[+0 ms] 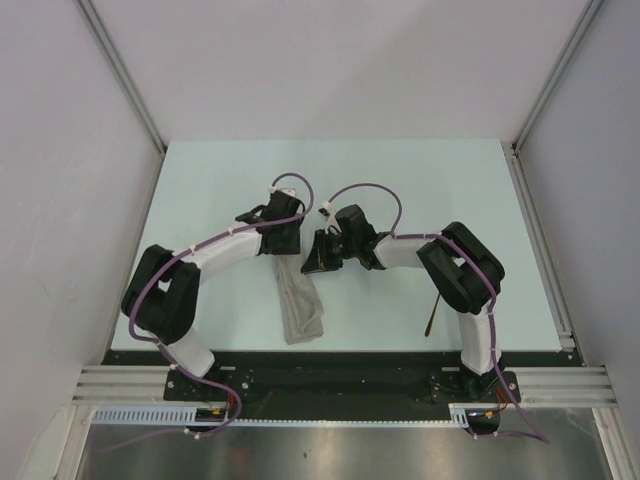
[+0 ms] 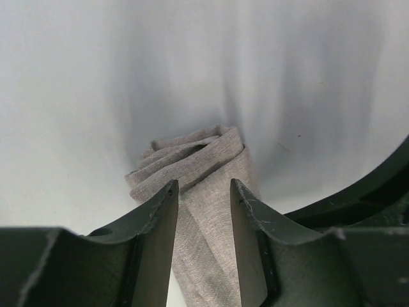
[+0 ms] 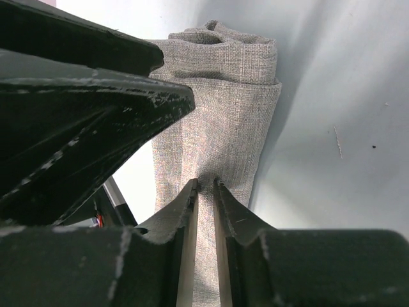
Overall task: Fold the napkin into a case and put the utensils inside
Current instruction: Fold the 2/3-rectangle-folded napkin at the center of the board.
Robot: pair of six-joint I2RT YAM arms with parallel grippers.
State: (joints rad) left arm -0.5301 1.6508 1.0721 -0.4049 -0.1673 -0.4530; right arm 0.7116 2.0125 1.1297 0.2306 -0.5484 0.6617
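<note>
Folded napkin (image 1: 300, 310) lies midway across the table (image 1: 220, 180). Right gripper (image 3: 205, 184) pinches a fold of it narrowly. Left gripper (image 2: 203, 185) straddles it, fingers part-open and gripping nothing — an uneven lift could pull the folds apart.
</note>
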